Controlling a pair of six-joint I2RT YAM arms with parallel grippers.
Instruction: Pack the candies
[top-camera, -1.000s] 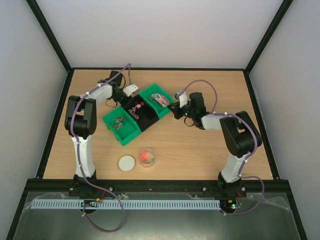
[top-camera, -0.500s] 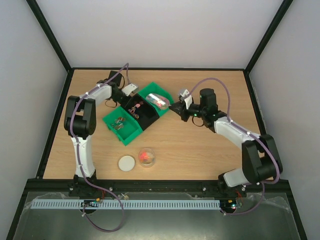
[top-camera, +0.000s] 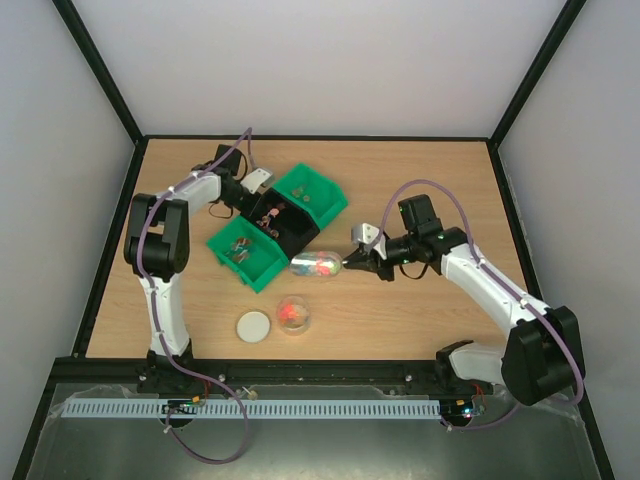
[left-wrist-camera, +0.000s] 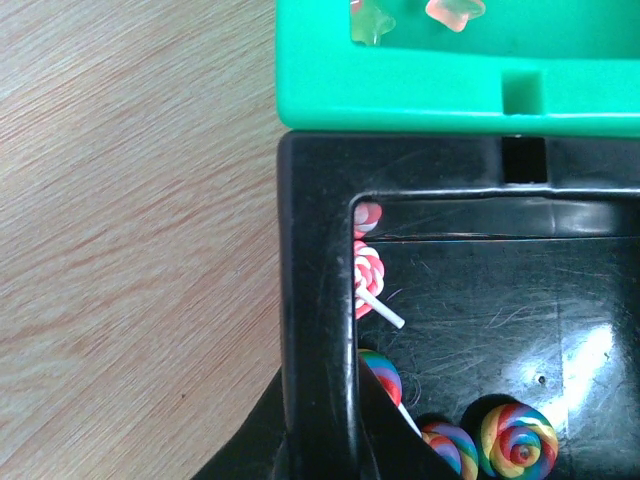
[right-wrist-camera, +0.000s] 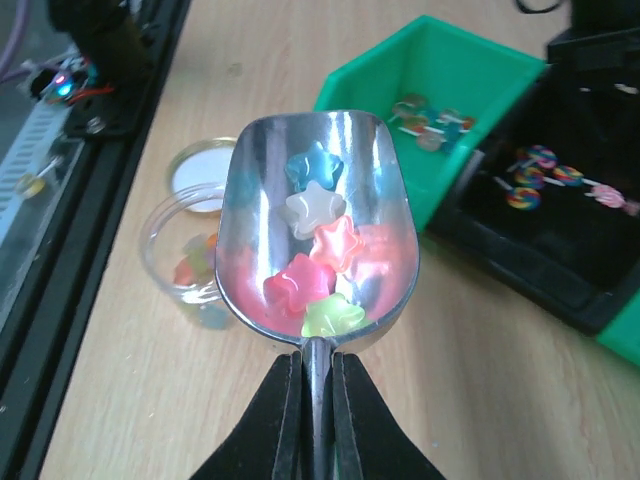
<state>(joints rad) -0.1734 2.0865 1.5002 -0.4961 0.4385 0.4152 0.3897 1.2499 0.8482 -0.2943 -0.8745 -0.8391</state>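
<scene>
Several star-shaped candies (right-wrist-camera: 318, 250) in pink, green, orange, white and blue lie in a metal scoop (right-wrist-camera: 316, 200). My right gripper (right-wrist-camera: 317, 365) is shut on the scoop's handle. In the top view the scoop (top-camera: 315, 266) hangs level just above and behind the small clear jar (top-camera: 293, 314), which holds a few candies (right-wrist-camera: 195, 262). More candies (left-wrist-camera: 455, 10) lie in the far green bin (top-camera: 312, 192). My left gripper (left-wrist-camera: 322, 440) is shut on the black bin's back-left wall (left-wrist-camera: 315, 300), one finger on each side.
The black bin (top-camera: 285, 225) stands between the two green bins and holds swirl lollipops (left-wrist-camera: 368, 270). The near green bin (top-camera: 245, 252) holds more lollipops. The jar's white lid (top-camera: 254, 326) lies left of the jar, close to the table's front rail.
My right arm has carried the loaded scoop from the far green bin out toward the front, to a spot over the table just behind the jar. The left arm has stayed where it was.
</scene>
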